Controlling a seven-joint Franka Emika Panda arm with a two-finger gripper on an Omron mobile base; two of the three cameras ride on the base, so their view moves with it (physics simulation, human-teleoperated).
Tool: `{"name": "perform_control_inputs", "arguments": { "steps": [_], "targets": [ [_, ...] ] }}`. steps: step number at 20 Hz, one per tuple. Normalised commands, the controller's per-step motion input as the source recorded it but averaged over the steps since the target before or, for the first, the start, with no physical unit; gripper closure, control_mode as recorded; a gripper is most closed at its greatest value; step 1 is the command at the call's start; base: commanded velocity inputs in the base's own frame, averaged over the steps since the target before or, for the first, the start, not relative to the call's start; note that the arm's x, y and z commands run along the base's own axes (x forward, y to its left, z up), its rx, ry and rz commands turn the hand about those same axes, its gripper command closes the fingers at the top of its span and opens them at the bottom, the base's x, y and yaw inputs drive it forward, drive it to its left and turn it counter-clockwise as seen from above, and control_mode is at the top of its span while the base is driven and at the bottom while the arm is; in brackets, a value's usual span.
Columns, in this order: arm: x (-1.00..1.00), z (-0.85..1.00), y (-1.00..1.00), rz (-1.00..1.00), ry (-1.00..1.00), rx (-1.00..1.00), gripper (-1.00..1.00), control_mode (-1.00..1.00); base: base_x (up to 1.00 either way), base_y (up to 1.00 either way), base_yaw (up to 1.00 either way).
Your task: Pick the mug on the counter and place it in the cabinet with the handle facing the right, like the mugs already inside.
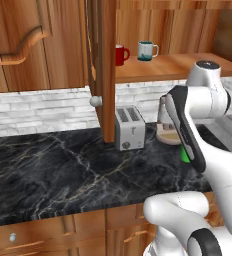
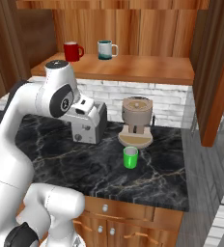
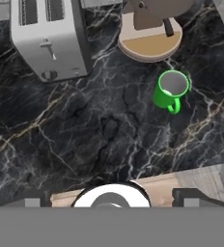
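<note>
The green mug (image 2: pixel 130 157) stands upright on the black marble counter (image 2: pixel 85 164), just in front of the tan coffee machine (image 2: pixel 137 121). In the hand view the mug (image 3: pixel 169 90) shows its grey inside from above, and its handle (image 3: pixel 173 106) points away from the coffee machine's round base (image 3: pixel 150 46), toward the counter's front edge. In the left base view a sliver of the mug (image 1: pixel 185 156) peeks out from behind the robot's forearm. The silver toaster (image 2: pixel 87 123) sits beside the coffee machine, on the side away from the mug, and apart from the mug. Above the coffee machine, on the cabinet (image 2: pixel 128 67) shelf, stand the red mug (image 2: pixel 72 51) and the pale teal mug (image 2: pixel 105 49), side by side, the teal one's handle to the right. The cabinet door (image 1: pixel 102 70) is swung open, its round knob (image 1: pixel 95 101) showing. The gripper's fingertips are visible at the bottom of the hand view, spread wide apart.
</note>
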Motion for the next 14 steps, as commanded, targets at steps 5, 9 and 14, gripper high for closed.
{"name": "perform_control_inputs", "arguments": {
  "steps": [5, 9, 14],
  "targets": [
    [-0.23, -0.18, -0.30, 0.02, 0.04, 0.00, -1.00, -1.00, 0.00, 0.00, 0.00],
    [-0.11, -0.18, -0.27, 0.02, 0.04, 0.00, -1.00, -1.00, 0.00, 0.00, 0.00],
    [-0.06, -0.17, -0.31, 0.03, 0.00, 0.00, -1.00, -1.00, 0.00, 0.00, 0.00]
  ]
}}
